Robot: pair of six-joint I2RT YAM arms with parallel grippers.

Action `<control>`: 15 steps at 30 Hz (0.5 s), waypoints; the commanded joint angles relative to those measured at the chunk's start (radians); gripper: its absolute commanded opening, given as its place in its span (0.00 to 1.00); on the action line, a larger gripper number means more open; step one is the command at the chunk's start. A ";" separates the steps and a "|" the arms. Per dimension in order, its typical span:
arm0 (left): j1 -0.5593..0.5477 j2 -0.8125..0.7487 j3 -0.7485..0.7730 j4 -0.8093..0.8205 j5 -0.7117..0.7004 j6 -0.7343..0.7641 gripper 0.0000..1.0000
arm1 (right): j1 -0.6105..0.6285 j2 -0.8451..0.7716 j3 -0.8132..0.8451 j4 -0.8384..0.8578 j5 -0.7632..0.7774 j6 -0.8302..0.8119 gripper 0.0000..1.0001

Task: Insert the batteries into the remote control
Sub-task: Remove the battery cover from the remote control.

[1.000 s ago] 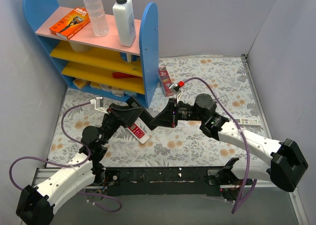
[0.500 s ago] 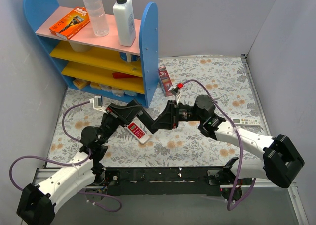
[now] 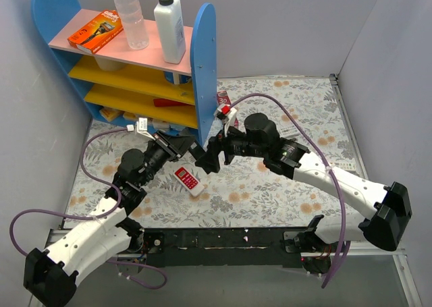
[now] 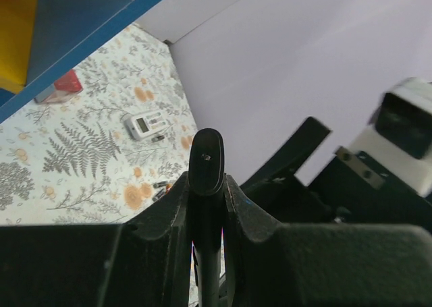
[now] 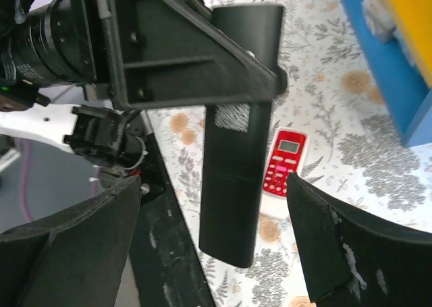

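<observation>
My left gripper point(image 4: 206, 185) is shut on the remote control point(image 4: 206, 162), a slim black bar whose rounded end sticks up between the fingers. From the right wrist the remote control point(image 5: 236, 179) hangs above the floral cloth. My right gripper point(image 5: 214, 185) is open, with a finger on either side of the remote and a gap on both. From above, the left gripper point(image 3: 181, 147) and right gripper point(image 3: 208, 160) meet near the shelf's foot. Two tiny dark batteries point(image 4: 160, 186) lie on the cloth by an orange flower.
A red-and-white remote point(image 3: 189, 181) lies under the grippers. A white remote point(image 4: 147, 125) rests further out, another point(image 3: 341, 166) at the right. The blue shelf point(image 3: 202, 71) with bottles stands at the back left, a red box point(image 3: 225, 106) beside it.
The left gripper shut on the black remote. The right gripper then opened and let go of it. Both wrists moved back toward the shelf, the right one also to the left.
</observation>
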 commanded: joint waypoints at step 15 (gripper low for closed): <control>0.002 0.021 0.077 -0.167 -0.103 0.027 0.00 | 0.148 0.195 0.245 -0.294 0.348 -0.248 0.84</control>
